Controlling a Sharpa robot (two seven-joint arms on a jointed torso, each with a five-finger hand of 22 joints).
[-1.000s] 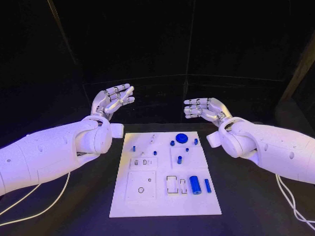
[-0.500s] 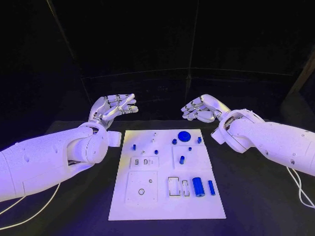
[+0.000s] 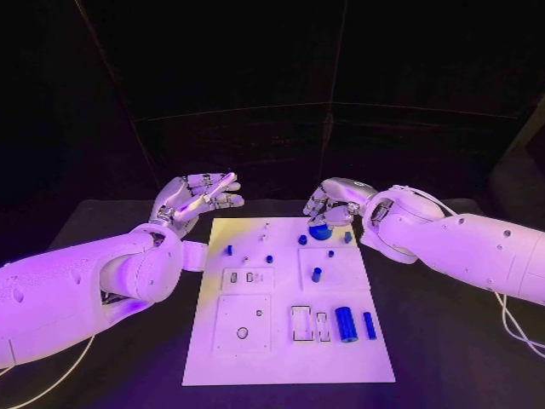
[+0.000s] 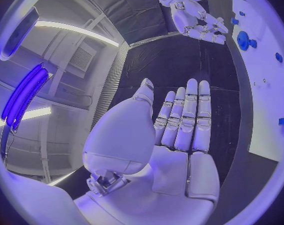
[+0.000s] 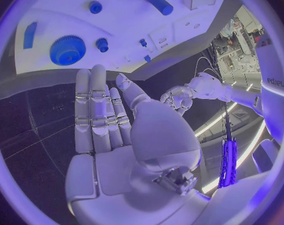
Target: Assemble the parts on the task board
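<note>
In the middle of the black table (image 3: 125,358) we see the white task board (image 3: 285,341) lying flat, its long side running away from the robot. Our left hand (image 3: 197,198) hangs above the table just off the board's far left corner, palm facing inward, fingers apart and a little curled, grasping nothing; the left wrist view shows the same hand (image 4: 179,135) with its fingers straight and side by side, nothing in the palm. Our right hand (image 3: 331,203) hovers over the board's far edge, fingers pointing down towards the blue gear (image 3: 320,231); the right wrist view shows this hand (image 5: 110,130) released, fingers straight and close together, clear of the gear (image 5: 68,49) and holding nothing. The gear lies flat near the far edge of the board. The largest blue part on the near half is the thick cylinder (image 3: 345,324), lying lengthwise, with a thinner blue bar (image 3: 369,324) just beside it on the right. A short blue peg (image 3: 317,275) stands in the square plate at mid-board. Several small blue pieces (image 3: 269,258) are scattered across the far half, well apart from one another
</note>
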